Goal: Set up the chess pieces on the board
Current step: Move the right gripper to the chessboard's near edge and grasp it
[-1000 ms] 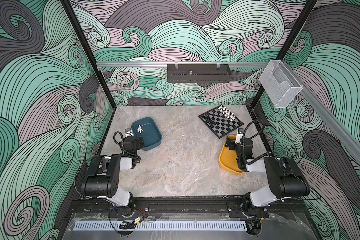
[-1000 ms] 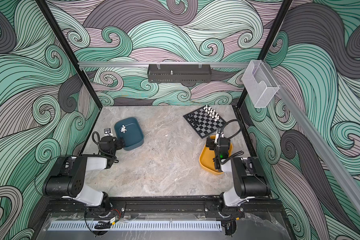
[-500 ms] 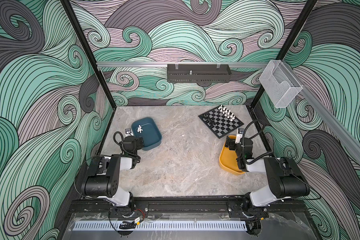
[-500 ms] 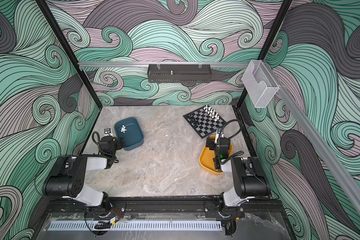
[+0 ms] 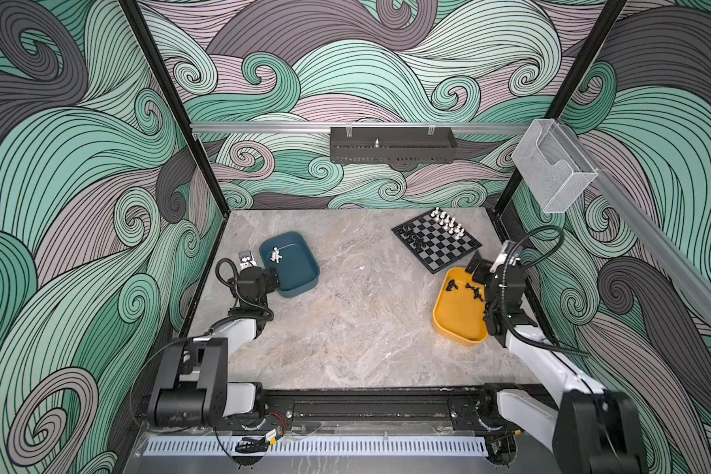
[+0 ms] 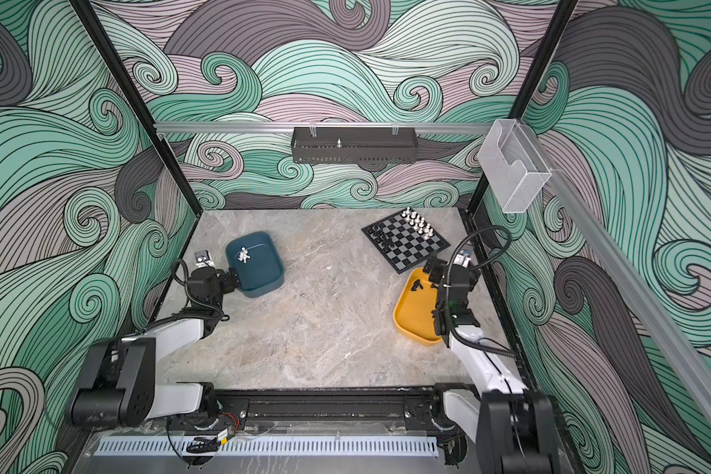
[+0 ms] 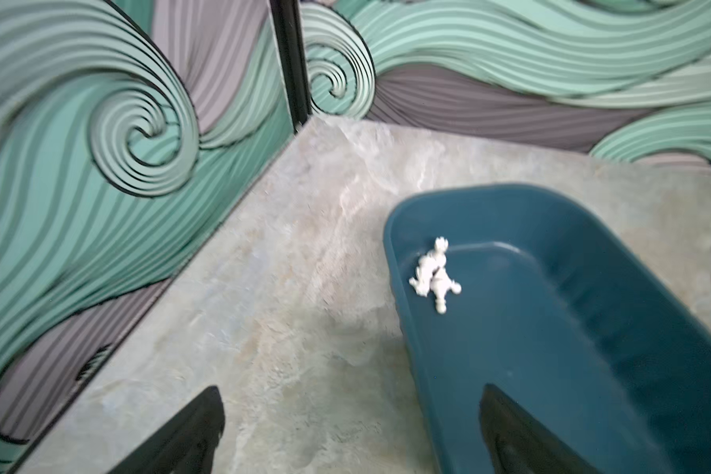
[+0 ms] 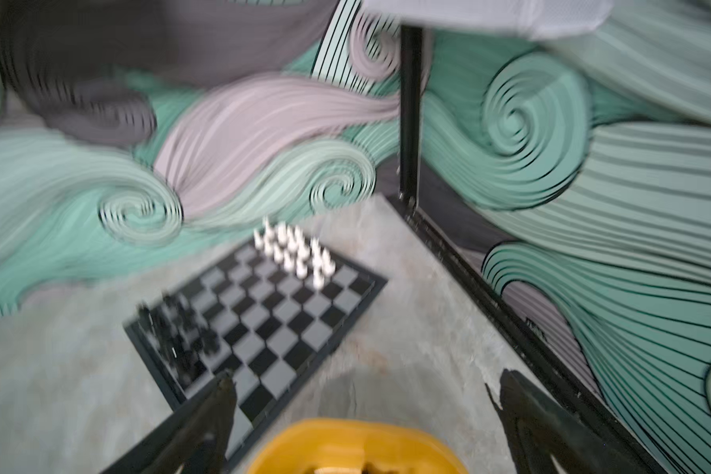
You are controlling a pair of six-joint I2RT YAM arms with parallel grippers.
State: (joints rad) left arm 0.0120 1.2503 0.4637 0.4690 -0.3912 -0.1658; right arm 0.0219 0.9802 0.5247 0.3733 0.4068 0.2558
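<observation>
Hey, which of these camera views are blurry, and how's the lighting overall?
Right wrist view: heavily smeared, the black pieces on the board are just smudges. Left wrist view: slightly soft, but the white pieces in the teal tray are still readable. Both top views: sharp, evenly lit, only soft shadows.

One board (image 5: 440, 251), upper right. Two trays: teal tray (image 5: 298, 269), yellow tray (image 5: 457, 318). Two arms: left arm (image 5: 239, 330), right arm (image 5: 547, 363). One black rack (image 5: 393, 145), one white mesh box (image 5: 555, 176). Chess pieces (image 5: 448, 223): too small to count.

Top views high above; right wrist view low, facing the board (image 8: 263, 324)
</observation>
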